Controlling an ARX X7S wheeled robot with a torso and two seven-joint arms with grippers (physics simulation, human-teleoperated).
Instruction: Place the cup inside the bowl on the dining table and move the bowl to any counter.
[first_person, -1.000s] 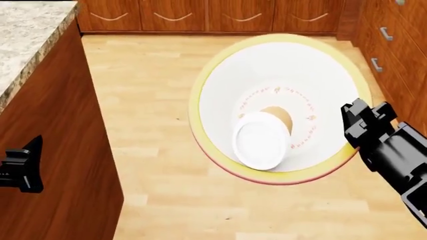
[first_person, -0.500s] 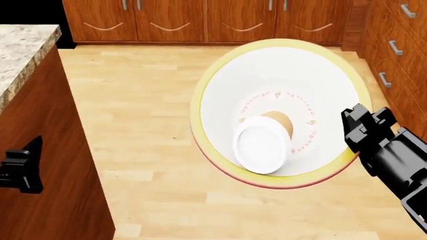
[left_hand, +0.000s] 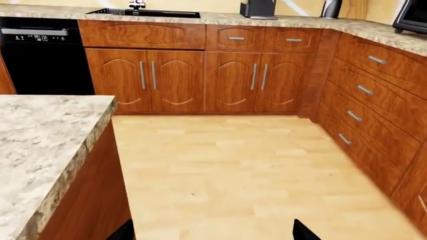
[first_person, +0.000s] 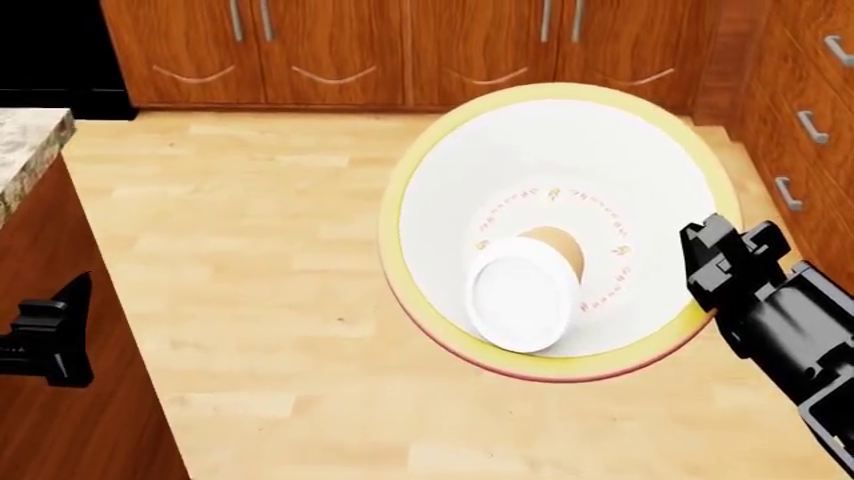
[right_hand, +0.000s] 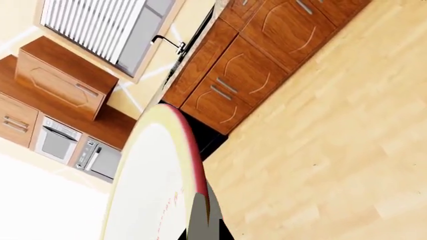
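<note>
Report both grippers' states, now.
Left gripper: holds nothing; open or shut cannot be told.
Right gripper: shut on the bowl rim, with the cup inside the bowl.

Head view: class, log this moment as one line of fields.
right end effector: gripping rim of bowl | cup: on its side inside bowl | bowl: carried over floor | left end effector: holding nothing

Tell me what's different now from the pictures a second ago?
The robot's view swung: the granite-topped island slid left, and the wooden cabinets came nearer. The bowl stayed clamped at its rim by the right gripper, with the cup lying inside. The left gripper stayed empty.
</note>
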